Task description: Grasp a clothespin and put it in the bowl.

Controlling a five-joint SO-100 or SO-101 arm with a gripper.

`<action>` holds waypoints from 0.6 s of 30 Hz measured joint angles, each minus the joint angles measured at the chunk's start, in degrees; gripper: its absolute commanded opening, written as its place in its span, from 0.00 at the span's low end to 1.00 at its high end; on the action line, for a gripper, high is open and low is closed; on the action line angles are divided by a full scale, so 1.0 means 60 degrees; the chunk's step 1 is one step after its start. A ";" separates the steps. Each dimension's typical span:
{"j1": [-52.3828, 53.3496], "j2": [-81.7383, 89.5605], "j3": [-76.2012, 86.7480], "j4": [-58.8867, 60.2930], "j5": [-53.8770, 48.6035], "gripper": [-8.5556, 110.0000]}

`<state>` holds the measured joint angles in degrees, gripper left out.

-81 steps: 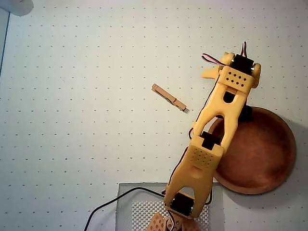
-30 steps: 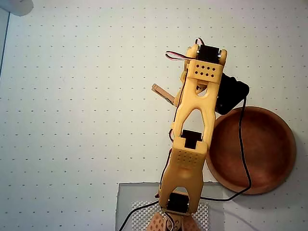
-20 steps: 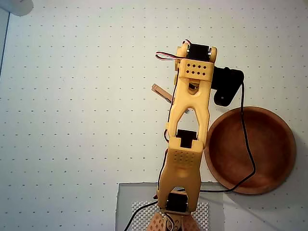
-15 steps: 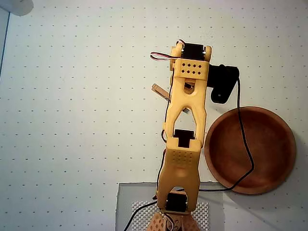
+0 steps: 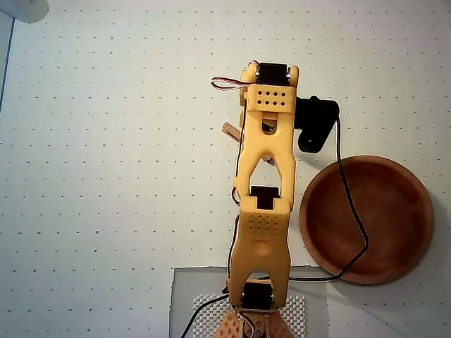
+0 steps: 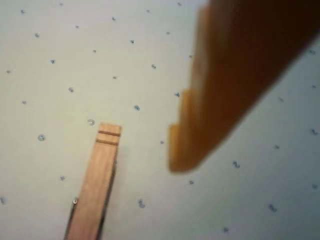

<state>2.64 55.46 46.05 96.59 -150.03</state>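
1. Over the last few seconds the arm (image 5: 266, 176) had swung leftward in the overhead view, away from the bowl (image 5: 366, 271) and across to the pin (image 5: 230, 131); it now covered most of the pin, leaving only one end showing at the arm's left edge.
2. The pin itself had not shifted; it lay flat on the dotted surface (image 5: 106, 176), well apart from the bowl, which was empty.
3. In the wrist view the pin (image 6: 97, 180) ran up from the bottom edge, its notched tip free; one blurred orange finger (image 6: 220, 100) hung just to its right, apart from it.
4. Only that one finger showed, so whether the gripper stood apart or together I could not tell; it probably held nothing, since the pin rested on the surface.
5. This meant the approach was nearly done; the grasp was not yet made, and the carry to the bowl remained.
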 measured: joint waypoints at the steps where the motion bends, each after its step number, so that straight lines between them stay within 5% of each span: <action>1: -0.0029 -0.0059 -0.0044 0.0000 0.0117 0.43; 18: -0.0176 -0.2402 -0.2959 0.0000 0.1934 0.43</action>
<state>1.58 41.04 28.30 96.59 -138.43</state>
